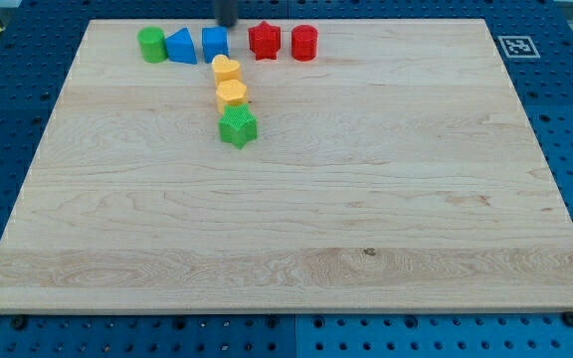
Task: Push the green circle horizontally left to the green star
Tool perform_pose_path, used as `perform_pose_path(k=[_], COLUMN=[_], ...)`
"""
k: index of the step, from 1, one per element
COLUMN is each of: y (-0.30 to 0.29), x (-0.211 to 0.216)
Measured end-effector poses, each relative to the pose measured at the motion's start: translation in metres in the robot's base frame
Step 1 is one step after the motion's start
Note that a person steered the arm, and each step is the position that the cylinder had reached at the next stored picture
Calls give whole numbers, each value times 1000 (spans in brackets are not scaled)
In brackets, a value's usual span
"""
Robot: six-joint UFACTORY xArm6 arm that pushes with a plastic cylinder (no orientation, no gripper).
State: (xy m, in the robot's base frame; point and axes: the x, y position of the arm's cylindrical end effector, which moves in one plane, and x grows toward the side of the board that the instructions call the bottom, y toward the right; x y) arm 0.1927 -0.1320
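- Hovering at the view's top edge, my tip (227, 24) sits just above the blue cube (215, 43), (the rod blurred, so I cannot tell whether it touches).
- Blue triangle (181, 46) and green circle (152, 45) lie left of that cube in one row.
- Red star (265, 41) and red cylinder (304, 43) lie right.
- Below the cube: yellow heart (226, 69), yellow hexagon (232, 94), then green star (238, 127), on the wooden board (366, 219).

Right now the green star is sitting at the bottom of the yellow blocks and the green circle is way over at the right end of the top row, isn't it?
Not quite. The green star does sit below the two yellow blocks, but the green circle is at the left end of the top row, as the camera view shows. A red block holds the right end.
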Motion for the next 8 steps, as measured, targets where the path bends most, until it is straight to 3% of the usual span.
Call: perform_pose_path(k=[1,2,4,5,6,8], y=[-62,-62,-97,-104,-124,-111], x=[0,2,75,85,82,11])
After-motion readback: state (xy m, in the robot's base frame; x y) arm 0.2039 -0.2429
